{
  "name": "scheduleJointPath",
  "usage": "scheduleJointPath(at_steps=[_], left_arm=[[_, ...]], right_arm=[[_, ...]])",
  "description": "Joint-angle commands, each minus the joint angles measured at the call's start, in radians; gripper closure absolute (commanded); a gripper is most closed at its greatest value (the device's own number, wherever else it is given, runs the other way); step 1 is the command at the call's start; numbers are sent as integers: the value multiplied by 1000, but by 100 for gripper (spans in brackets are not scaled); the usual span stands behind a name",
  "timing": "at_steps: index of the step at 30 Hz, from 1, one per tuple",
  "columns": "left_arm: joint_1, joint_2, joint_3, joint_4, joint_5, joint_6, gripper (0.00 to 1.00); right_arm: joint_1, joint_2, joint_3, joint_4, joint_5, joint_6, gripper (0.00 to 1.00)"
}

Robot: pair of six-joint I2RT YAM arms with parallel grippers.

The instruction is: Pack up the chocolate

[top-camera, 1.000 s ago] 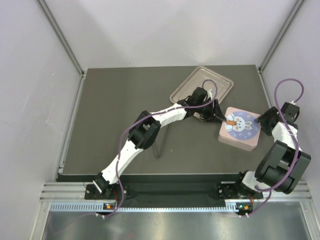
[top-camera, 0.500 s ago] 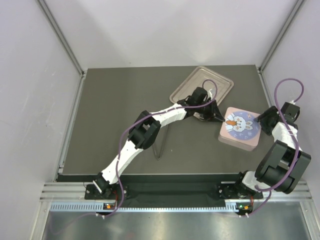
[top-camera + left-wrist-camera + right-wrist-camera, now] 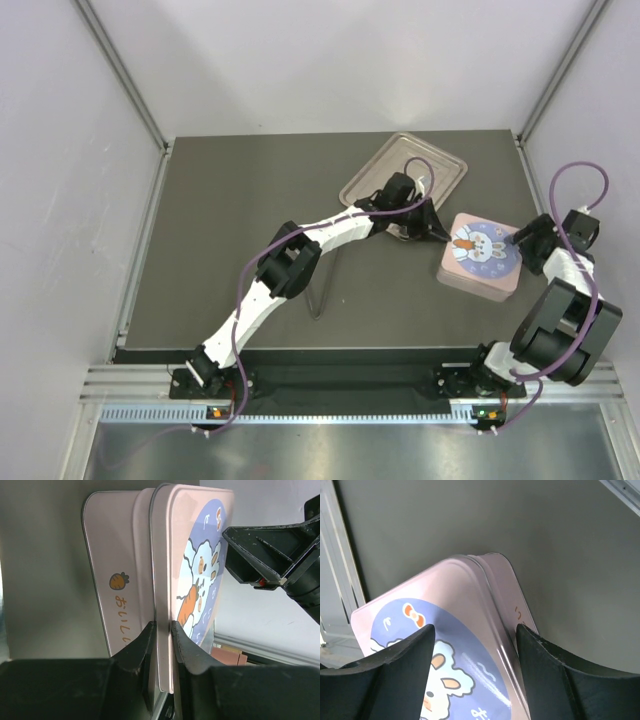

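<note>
The pink square box (image 3: pixel 482 255) with the bunny lid lies on the dark table, right of centre. My left gripper (image 3: pixel 437 232) reaches it from the left and is shut on the lid's near rim (image 3: pixel 163 625). One finger is on the picture side of the lid (image 3: pixel 175 555) and the other on the side of the base (image 3: pixel 115 555). My right gripper (image 3: pixel 522 240) stands open at the box's right corner (image 3: pixel 475 630), one finger over the lid (image 3: pixel 445 590) and one beside the box wall. No chocolate is in view.
A silver tray (image 3: pixel 405 165) lies behind the left gripper; its ribbed edge (image 3: pixel 335 555) appears in the right wrist view. A thin V-shaped wire (image 3: pixel 322 290) lies on the table near the left forearm. The table's right edge is close to the box.
The left gripper's fingers have closed onto the lid's rim. The right gripper has opened wider and shifted slightly, and the box has nudged a little.
</note>
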Motion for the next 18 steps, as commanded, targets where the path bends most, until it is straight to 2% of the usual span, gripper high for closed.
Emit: scheduleJointPath(at_steps=[1,12,18], left_arm=[[-18,12,43,58,11,-6,84],[-18,-31,15,0,-23,53,76],[-12,-69,-12,-6,-37,71,64]], right_arm=[[3,-40,28,-31,23,1,33],[3,-103,96,-118,95,-17,32],[3,-114,114,-152,118,-28,31]])
